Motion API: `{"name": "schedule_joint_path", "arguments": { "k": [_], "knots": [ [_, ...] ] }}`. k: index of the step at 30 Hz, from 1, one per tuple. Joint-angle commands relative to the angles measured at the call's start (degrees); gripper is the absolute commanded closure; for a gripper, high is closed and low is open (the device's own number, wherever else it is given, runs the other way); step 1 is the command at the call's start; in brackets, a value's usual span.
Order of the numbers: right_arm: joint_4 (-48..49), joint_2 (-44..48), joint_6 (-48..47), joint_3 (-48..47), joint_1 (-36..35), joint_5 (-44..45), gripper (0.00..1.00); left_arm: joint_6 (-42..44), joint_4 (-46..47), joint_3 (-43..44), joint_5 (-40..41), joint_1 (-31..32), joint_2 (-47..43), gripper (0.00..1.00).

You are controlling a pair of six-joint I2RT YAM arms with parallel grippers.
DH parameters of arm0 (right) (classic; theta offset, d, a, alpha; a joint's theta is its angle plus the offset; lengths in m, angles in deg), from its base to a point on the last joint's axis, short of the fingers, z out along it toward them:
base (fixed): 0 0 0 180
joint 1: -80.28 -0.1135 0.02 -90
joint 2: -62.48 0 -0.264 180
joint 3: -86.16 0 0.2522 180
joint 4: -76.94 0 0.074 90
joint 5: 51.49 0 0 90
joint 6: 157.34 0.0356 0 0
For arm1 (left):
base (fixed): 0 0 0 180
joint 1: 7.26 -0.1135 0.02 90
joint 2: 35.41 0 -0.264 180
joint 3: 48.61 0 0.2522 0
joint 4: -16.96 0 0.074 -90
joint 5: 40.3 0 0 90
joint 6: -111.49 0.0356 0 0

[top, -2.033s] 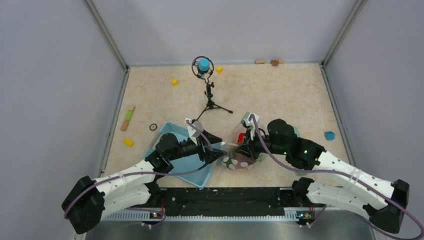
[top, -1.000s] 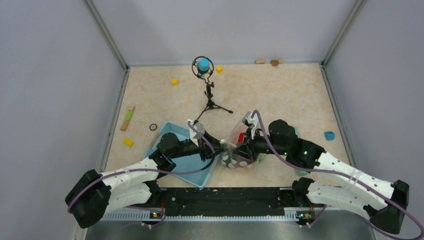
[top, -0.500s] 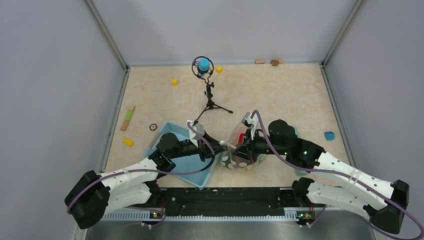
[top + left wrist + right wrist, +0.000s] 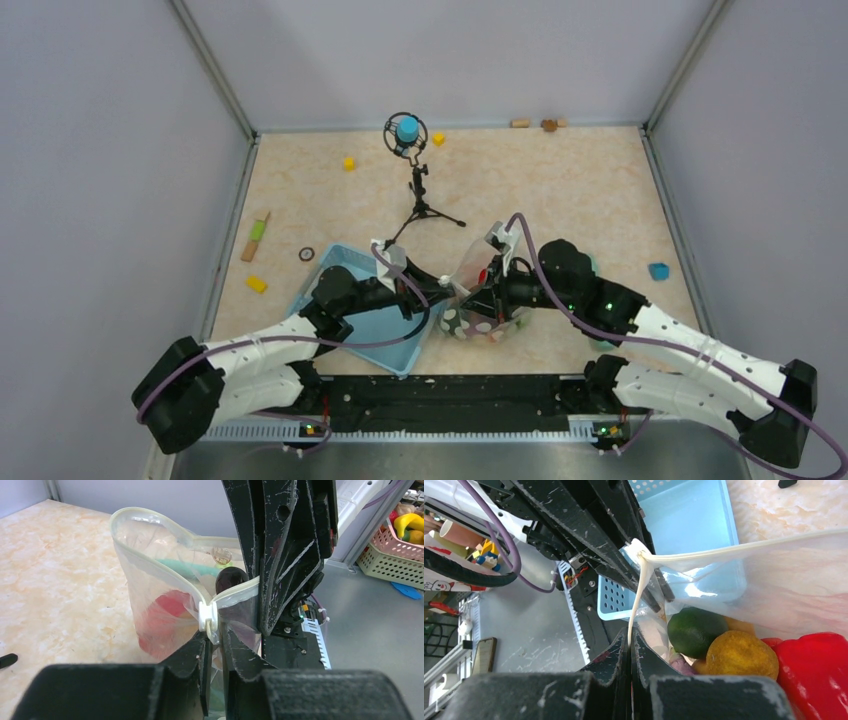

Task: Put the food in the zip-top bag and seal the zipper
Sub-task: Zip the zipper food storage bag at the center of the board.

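Moved since the earlier overhead frames: left pincer (image 4: 437, 287), which I had closed at the bag's mouth; the right arm barely shifted.

Item 1, zip-top bag (image 4: 472, 318): one, standing on the bench (image 4: 560, 190) between both arms, just beside the blue basket (image 4: 365, 335), mouth gaping.

Item 2, zipper (image 4: 150, 524): one strip, with one white slider (image 4: 207, 616) at the near corner; unsealed along nearly its whole run.

Item 3, food (image 4: 734, 650): inside the bag. From the right wrist I counted three pieces clearly: one dark green piece (image 4: 696, 630), one orange piece (image 4: 744, 657), one red pepper (image 4: 819, 665). A purplish fourth was mostly hidden.

Item 4, pincers: two. The left one was clamped on the zipper at the slider; the right pincer (image 4: 630, 641) was pressed together on the strip just behind it.

Item 5, strays on the bench: three yellow cubes (image 4: 349, 163), one green-and-orange stick (image 4: 256, 238), one microphone stand (image 4: 420, 195).

Hazards, as I judged them: the small slider could slip out of the left grip if I pulled at an angle to the track. The strip could slide through the right pincer, so the soft bag would drag along and never close. A sideways tug could tip it and spill fruit.
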Motion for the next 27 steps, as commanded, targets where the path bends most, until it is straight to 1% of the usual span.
{"name": "schedule_joint_path", "arguments": {
  "k": [1,3,6,9,12,15,17,22,27],
  "knots": [
    [3.87,1.20,2.73,0.17,-0.45,-0.01,1.00,-0.14,7.40,2.86,-0.79,0.08,0.85,0.90],
    [3.25,1.44,3.05,0.14,-0.45,1.23,1.00,-0.14,7.89,2.86,-1.13,0.08,1.10,1.00],
    [0.34,1.95,2.26,-0.53,-0.45,3.14,1.00,0.80,8.05,2.59,-1.81,0.08,1.09,1.00],
    [-7.81,3.07,-1.52,-2.78,-0.40,6.44,0.99,3.26,7.10,1.76,-3.72,0.12,0.18,1.00],
    [-14.56,4.14,-4.60,-5.40,-0.40,11.92,0.89,8.81,0.63,1.70,-8.62,0.10,-2.09,1.00],
    [-16.16,6.05,-7.60,-6.90,-0.40,14.49,0.77,14.82,-9.61,3.33,-14.24,0.12,-4.61,1.00],
    [-15.76,7.11,-9.68,-7.70,-0.42,12.79,0.71,15.83,-12.78,3.88,-15.01,0.16,-5.65,1.00],
    [-14.61,6.38,-16.32,-10.09,-0.44,0.07,0.54,15.54,-14.32,4.33,-13.98,0.16,-6.08,1.00],
    [-11.50,2.71,-20.73,-13.20,-0.39,-4.58,0.48,15.33,-14.88,4.53,-13.79,0.21,-6.24,1.00]
  ]
}}
